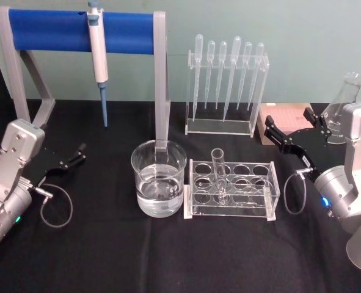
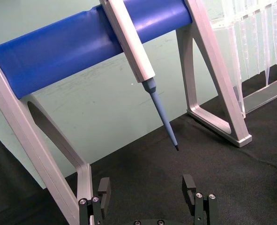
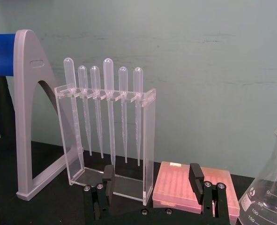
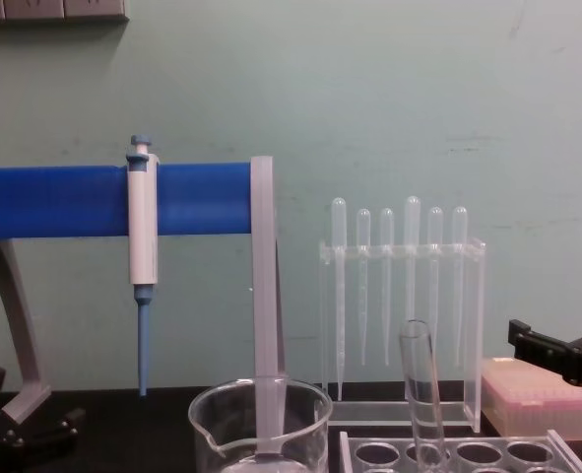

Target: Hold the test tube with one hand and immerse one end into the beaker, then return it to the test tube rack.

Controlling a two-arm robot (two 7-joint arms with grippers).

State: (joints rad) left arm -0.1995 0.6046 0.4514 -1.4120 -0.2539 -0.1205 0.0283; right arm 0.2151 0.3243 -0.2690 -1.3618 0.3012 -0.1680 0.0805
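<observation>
The test tube (image 1: pixel 218 176) stands upright in a hole of the clear rack (image 1: pixel 231 190) at the table's middle; its open rim also shows in the chest view (image 4: pixel 418 389). Just left of the rack sits the beaker (image 1: pixel 159 177), part-filled with clear liquid, its spout rim visible low in the chest view (image 4: pixel 261 419). My left gripper (image 1: pixel 76 156) rests open at the left, well clear of the beaker, its fingers wide apart in its wrist view (image 2: pixel 146 187). My right gripper (image 1: pixel 290 124) hangs open behind and right of the rack, empty in its wrist view (image 3: pixel 151 177).
A white-and-blue pipettor (image 1: pixel 98 58) hangs on the blue-barred stand (image 1: pixel 82 30) at the back left. A pipette rack (image 1: pixel 227 85) stands behind the tube rack. A pink tip box (image 3: pixel 192 187) and a glass flask (image 1: pixel 345 104) sit at the back right.
</observation>
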